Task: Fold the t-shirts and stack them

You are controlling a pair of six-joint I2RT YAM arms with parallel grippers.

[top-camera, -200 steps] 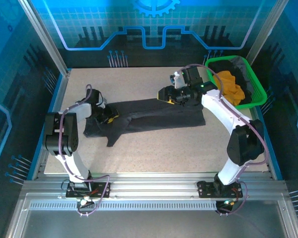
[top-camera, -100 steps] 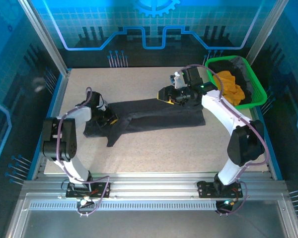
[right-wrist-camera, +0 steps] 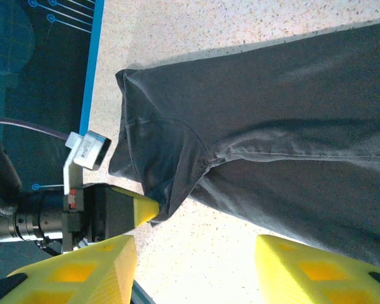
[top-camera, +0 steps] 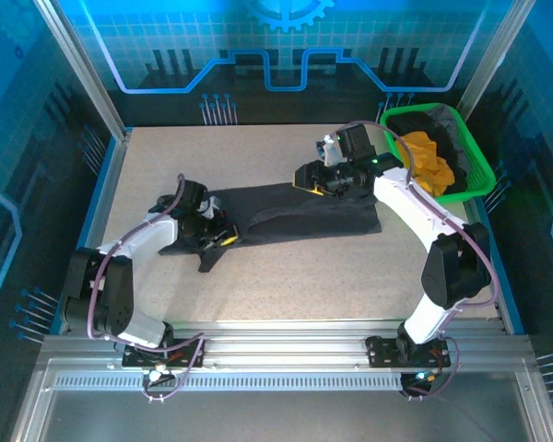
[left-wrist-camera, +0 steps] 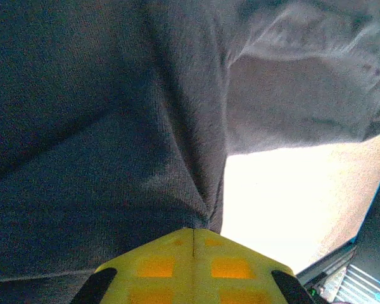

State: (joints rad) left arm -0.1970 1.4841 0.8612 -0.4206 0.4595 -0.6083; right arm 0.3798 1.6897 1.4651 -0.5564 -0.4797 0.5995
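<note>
The left tool (top-camera: 216, 234), closed and empty above the charcoal tee (top-camera: 304, 210), has shifted toward the green basket (top-camera: 479, 175); the tee lies on the desk (top-camera: 304, 276) left of the basket, the right tool (top-camera: 311, 181) gaping above it.

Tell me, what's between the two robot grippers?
The black shirt lies stretched out between the left gripper and the right gripper. The top view shows it.

The spread t-shirt (top-camera: 304, 210) lies across the table (top-camera: 350, 267); the far-right basket (top-camera: 482, 164) holds other tees (top-camera: 429, 157).
</note>
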